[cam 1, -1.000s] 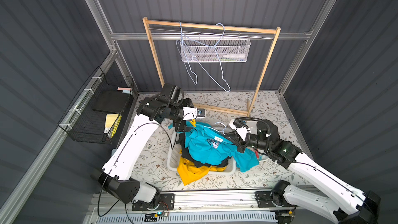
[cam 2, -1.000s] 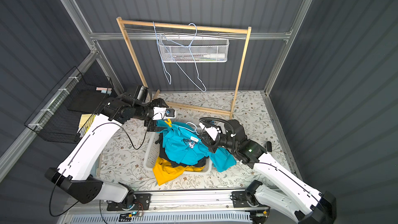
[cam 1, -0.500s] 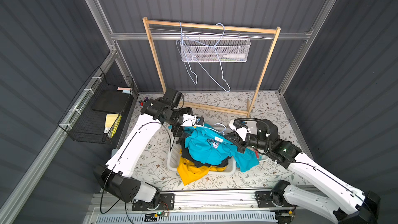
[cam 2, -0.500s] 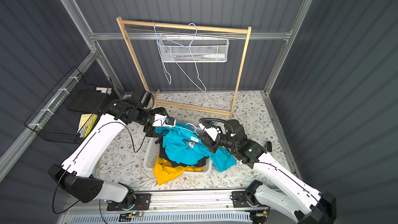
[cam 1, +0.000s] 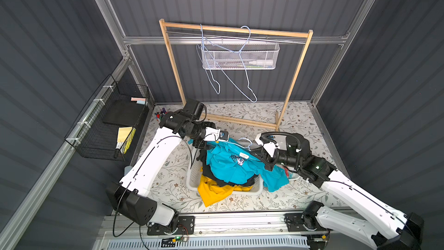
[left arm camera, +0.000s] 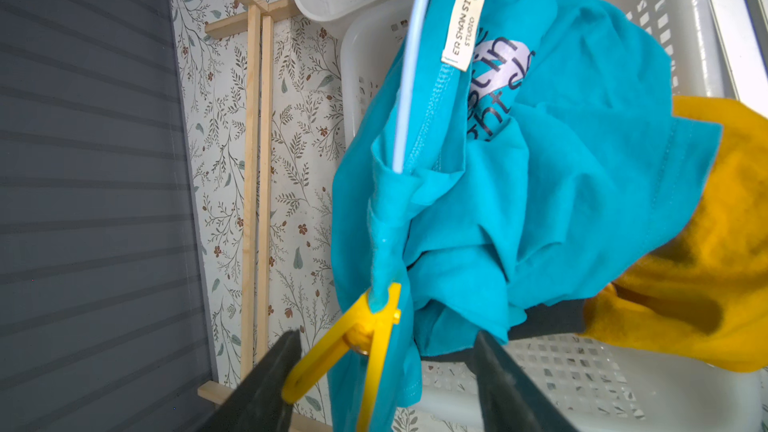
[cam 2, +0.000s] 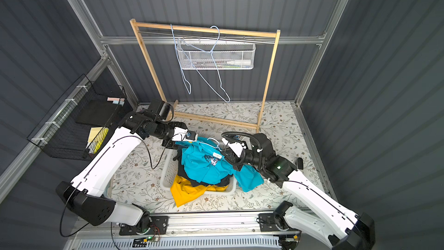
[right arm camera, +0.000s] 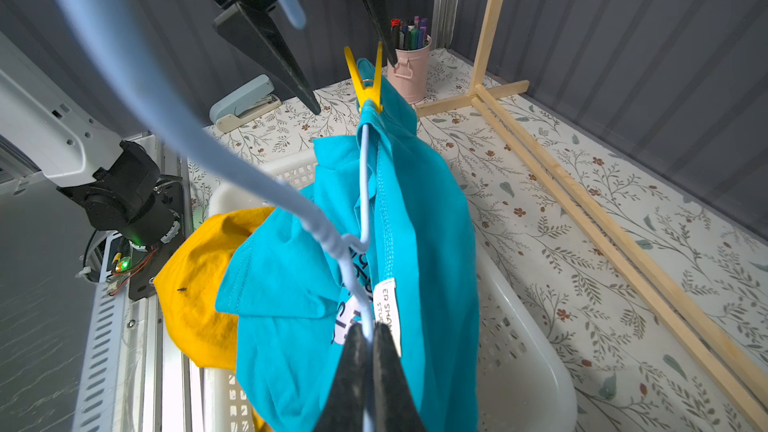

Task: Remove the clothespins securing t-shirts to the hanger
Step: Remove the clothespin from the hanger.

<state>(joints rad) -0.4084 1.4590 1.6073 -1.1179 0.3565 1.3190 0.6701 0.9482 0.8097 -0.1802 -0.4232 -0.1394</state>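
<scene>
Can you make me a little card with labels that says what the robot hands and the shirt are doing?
left gripper: open, jaws either side of the yellow clothespin
right gripper: shut on the blue wire hanger
yellow clothespin: clipped on a fold of the teal t-shirt
underneath: white basket with a mustard t-shirt spilling over its rim

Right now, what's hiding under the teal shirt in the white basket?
The edge of a black shirt and a yellow shirt peek out beneath the teal shirt. The rest of both, and the floor of the basket, is covered.
</scene>
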